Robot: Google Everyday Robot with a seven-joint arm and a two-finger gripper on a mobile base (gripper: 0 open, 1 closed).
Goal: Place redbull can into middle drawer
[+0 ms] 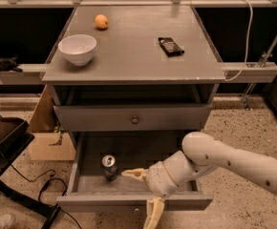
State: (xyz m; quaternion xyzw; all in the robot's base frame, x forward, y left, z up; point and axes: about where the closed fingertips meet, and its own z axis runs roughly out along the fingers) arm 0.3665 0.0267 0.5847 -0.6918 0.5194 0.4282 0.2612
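Note:
The redbull can (110, 167) stands upright on the grey floor of the open middle drawer (86, 149), near its left side. My gripper (143, 194) is to the right of the can, over the drawer's front edge, apart from the can. Its cream fingers are spread wide: one fingertip (129, 173) points left toward the can, the other (150, 218) hangs down past the drawer front. The gripper is open and empty. My white arm reaches in from the lower right.
On the cabinet top are a white bowl (77, 48), an orange (101, 21) and a dark flat packet (170, 46). The higher knobbed drawer front (134, 119) is shut. A cardboard box (45, 137) and a dark chair stand at the left.

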